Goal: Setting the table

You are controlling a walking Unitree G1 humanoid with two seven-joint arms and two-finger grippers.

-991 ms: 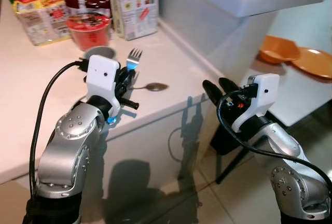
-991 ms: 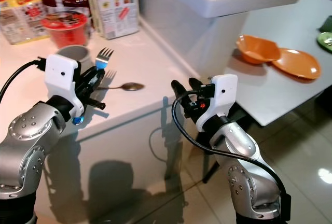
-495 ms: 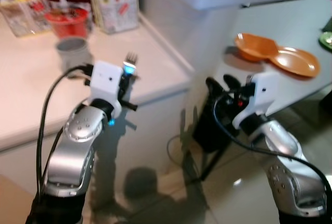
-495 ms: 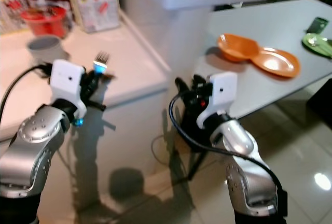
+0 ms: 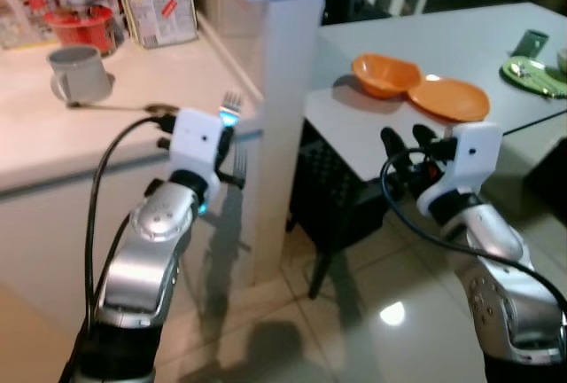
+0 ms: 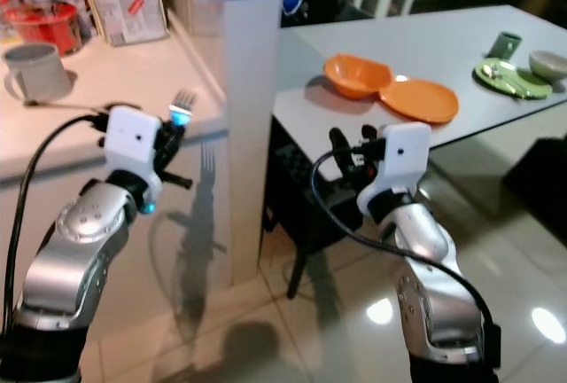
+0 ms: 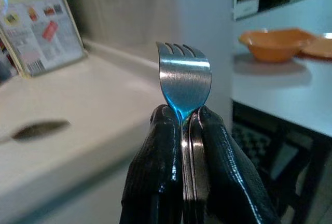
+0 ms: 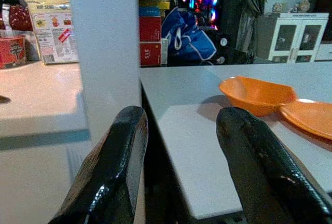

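A white pillar (image 5: 283, 90) stands between my two hands. Left of it, my left hand (image 7: 181, 130) pinches one fork (image 7: 184, 81) upright above the counter edge. Right of it, my right hand (image 8: 181, 130) gapes wide before the table (image 6: 443, 55) carrying one orange bowl (image 6: 357, 75) and one orange plate (image 6: 418, 99).

the fork (image 7: 184, 85) handle shows between the left gripper (image 7: 182, 125) fingers, lower centre, below its whole head.

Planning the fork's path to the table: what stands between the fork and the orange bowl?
In the left eye view, a white pillar stands between the fork, held in the left tool, and the orange bowl.
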